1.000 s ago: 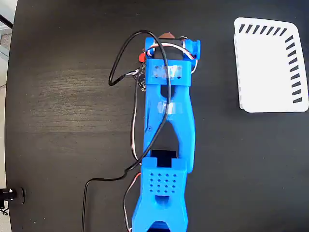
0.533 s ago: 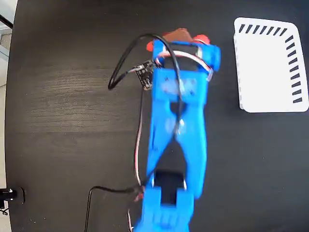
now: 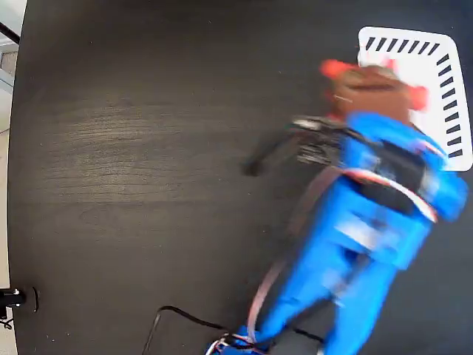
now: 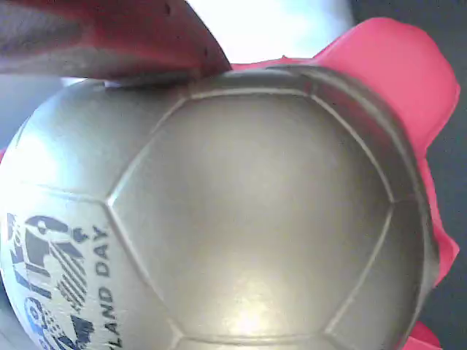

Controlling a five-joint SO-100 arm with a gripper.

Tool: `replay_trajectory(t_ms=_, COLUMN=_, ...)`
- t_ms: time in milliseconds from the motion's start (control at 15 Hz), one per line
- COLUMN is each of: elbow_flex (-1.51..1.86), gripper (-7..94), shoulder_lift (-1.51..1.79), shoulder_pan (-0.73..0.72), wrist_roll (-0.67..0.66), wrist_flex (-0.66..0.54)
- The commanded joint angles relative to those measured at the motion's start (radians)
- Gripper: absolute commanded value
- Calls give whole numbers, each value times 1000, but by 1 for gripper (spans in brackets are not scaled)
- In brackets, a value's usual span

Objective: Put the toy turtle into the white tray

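Note:
The toy turtle [image 3: 368, 83] is lifted off the table and blurred by motion, its gold-beige shell and red flippers hanging over the left edge of the white tray [image 3: 432, 63]. The blue arm reaches up from the bottom of the fixed view, and its gripper [image 3: 375, 103] is shut on the turtle. In the wrist view the turtle's shell [image 4: 241, 211] fills the picture, with black printing at the lower left and a red flipper [image 4: 394, 65] at the upper right. One finger [image 4: 109, 33] presses on the shell from the top left.
The black table [image 3: 133, 148] spreads to the left and below. Dark cables [image 3: 273, 151] trail from the arm's wrist, and another loops at the bottom [image 3: 185, 318]. A small black clamp [image 3: 11, 298] sits at the table's left edge.
The arm has swung from the upper middle of the table to the right, carrying the turtle up and over to the tray's left edge. The tray has not moved.

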Motion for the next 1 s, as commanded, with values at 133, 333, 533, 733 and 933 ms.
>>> replay_trajectory(t_ms=133, elbow_flex=-147, gripper=0, shoulder_lift=-44, shoulder_pan=158, wrist_roll=46, wrist_flex=-83)
replay_trajectory(t_ms=333, elbow_flex=-245, gripper=0, shoulder_lift=-209, shoulder_pan=155, wrist_roll=78, wrist_flex=-160)
replay_trajectory(t_ms=533, elbow_flex=-414, gripper=0, shoulder_lift=-371, shoulder_pan=127, wrist_roll=117, wrist_flex=-186)
replay_trajectory(t_ms=733, elbow_flex=-526, gripper=0, shoulder_lift=-506, shoulder_pan=98, wrist_roll=138, wrist_flex=-218)
replay_trajectory(t_ms=933, elbow_flex=-545, gripper=0, shoulder_lift=-558, shoulder_pan=77, wrist_roll=133, wrist_flex=-216)
